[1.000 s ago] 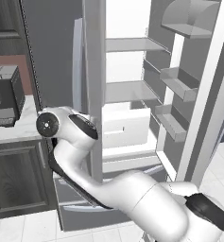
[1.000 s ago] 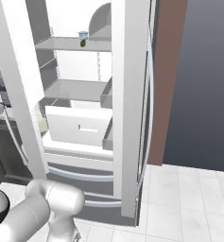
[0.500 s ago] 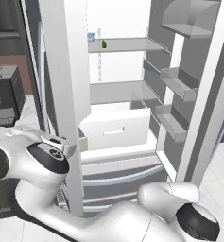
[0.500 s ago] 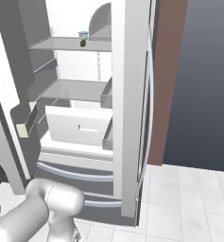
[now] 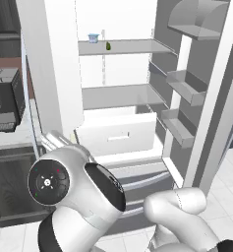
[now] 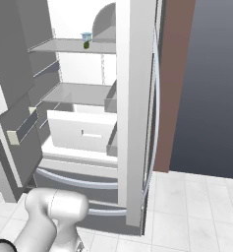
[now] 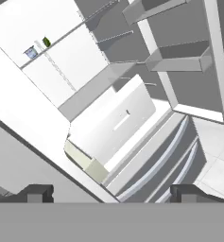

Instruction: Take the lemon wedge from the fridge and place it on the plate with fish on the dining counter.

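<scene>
Gripper (image 7: 111,191): wide open in the hand view, two dark finger tips far apart at the lower edge, nothing between them; aimed into the open fridge from low and outside, well apart from the shelves.
Lemon wedge (image 5: 108,46): tiny dark olive piece on the top shelf inside the fridge, near the shelf's front edge; seen too in the right base view (image 6: 86,45) and in the hand view (image 7: 46,41); untouched.
Pale blue cup (image 5: 93,38): upright on the same top shelf, just beside the wedge, toward the fridge's back wall.
Top shelf (image 5: 132,47): grey, level, carrying the wedge and the cup.
Middle shelf (image 5: 115,94): grey, below the top one.
White drawer (image 5: 119,135): under the middle shelf, slot handle in its front.
Fridge (image 5: 105,74): doors swung open, white inside; grey bins on the open right door (image 5: 182,78); two steel bottom drawers with curved handles, shut.
Arm (image 5: 83,192): big white link with dark joint low in the left base view, in front of the bottom drawers.
Surroundings: dark appliance (image 5: 5,101) on a counter left of the fridge; reddish-brown panel (image 6: 174,83) right of the fridge; pale tiled floor (image 6: 191,216).
</scene>
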